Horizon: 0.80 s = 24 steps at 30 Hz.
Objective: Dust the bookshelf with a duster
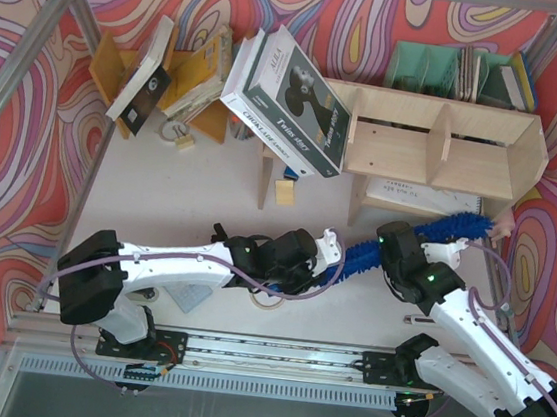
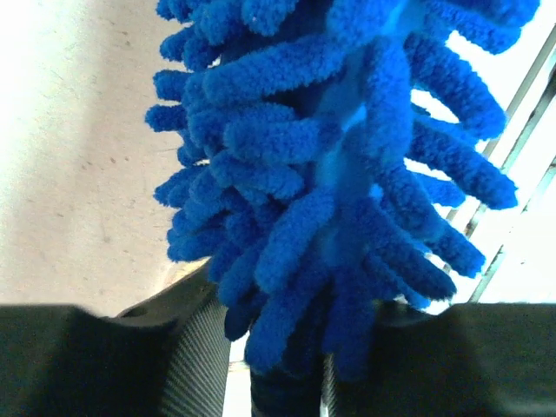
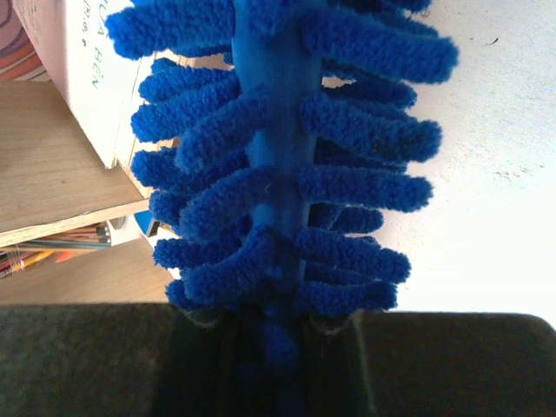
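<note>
Swirl-patterned walls point(image 1: 34, 60) enclose a white counter point(image 1: 210, 191); left end effector point(image 1: 332, 247) has the fluffy end of the duster point(image 1: 358, 258) between narrowly parted fingers, grip not determinable; right end effector point(image 1: 395, 247) is clamped tight on the duster's middle; the duster runs rightward, its tip near the foot of the bookshelf point(image 1: 466, 149) at rear right.

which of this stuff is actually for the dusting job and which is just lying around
For the job:
- duster
- bookshelf

Just lying about:
- white box leaning on the bookshelf
- orange rack with books
- teal organiser
- notepad under the bookshelf
</note>
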Available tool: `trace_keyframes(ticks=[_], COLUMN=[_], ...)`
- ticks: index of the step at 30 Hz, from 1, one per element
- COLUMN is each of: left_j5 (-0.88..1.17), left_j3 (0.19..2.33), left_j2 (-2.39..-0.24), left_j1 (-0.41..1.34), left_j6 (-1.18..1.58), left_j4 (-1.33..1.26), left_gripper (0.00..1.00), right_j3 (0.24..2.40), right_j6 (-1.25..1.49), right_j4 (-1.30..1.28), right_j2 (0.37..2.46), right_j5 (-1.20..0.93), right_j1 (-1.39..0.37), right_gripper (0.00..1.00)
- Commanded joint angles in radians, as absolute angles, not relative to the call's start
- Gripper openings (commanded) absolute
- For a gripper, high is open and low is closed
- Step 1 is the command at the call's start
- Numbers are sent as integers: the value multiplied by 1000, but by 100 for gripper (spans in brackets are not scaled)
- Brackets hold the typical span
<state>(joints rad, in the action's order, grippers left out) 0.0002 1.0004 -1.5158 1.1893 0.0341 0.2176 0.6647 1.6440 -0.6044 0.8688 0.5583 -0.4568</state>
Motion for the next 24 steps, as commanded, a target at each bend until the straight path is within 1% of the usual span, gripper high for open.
trace_keyframes(ticks=[1, 4, 5, 7, 8, 14, 16, 18, 24], left_j5=[-7, -22, -32, -55, -68, -108, -110, -104, -94], left_j3=[1011, 1022, 1024, 1024, 1020, 982, 978, 974, 966], left_j2=[-1552, -1556, -1553, -1542, -1531, -1444, -1416, -1389, -1310], left_j1=[1178, 1178, 1178, 1178, 1178, 1179, 1180, 1180, 1190], left_j6=[45, 51, 57, 66, 71, 83, 80, 81, 93], left_j4=[240, 247, 248, 246, 245, 228, 239, 251, 321], left_gripper=[35, 4, 0, 0, 0, 0, 0, 0, 0], right_j3=[709, 708, 709, 713, 715, 752, 774, 799, 890], right_j6=[1675, 1671, 1669, 1668, 1665, 1603, 1570, 1536, 1433], right_j4=[-577, -576, -578, -587, -592, -629, -648, -663, -734], right_j2=[844, 845, 846, 845, 846, 834, 829, 824, 806], right_j5=[539, 538, 538, 545, 549, 604, 625, 643, 725], right_j1=[-459, -460, -460, -459, -460, -459, -459, -460, -459], right_gripper=[0, 0, 0, 0, 4, 57, 68, 73, 79])
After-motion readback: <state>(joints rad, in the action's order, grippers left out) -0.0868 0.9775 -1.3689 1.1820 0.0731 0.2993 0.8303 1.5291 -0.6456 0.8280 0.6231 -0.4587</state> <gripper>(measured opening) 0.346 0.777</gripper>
